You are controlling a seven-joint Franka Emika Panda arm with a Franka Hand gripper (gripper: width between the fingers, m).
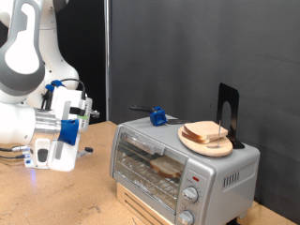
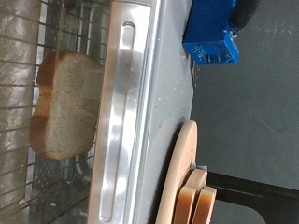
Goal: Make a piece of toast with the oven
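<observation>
Nearest to us on the exterior view's left, we see the white-and-blue two-finger gripper [image 1: 58, 155] hanging high above the light wooden tabletop [image 1: 56, 197], well apart from the appliance; whether its fingers are spread or closed, we cannot tell, and nothing shows between them.

Moving to the right, there's the boxy silver-grey metal toaster oven [image 1: 183, 164], its glass front door shut, two round knobs and a small red light on its front panel. Behind the glass, on the wire rack, lies the pale tan slice of toast with a darker brown crust [image 1: 167, 167]. The wrist view looks straight at it: we see the slice [image 2: 65, 105] through the glass beside the long silver door handle [image 2: 120, 121].

On top of the oven sits a round wooden plate [image 1: 206, 141] carrying more bread slices [image 1: 204, 133], with a small blue block [image 1: 158, 117] nearby and a black upright stand [image 1: 228, 112] just behind the plate. Farthest back hangs a dark curtain [image 1: 187, 47].
</observation>
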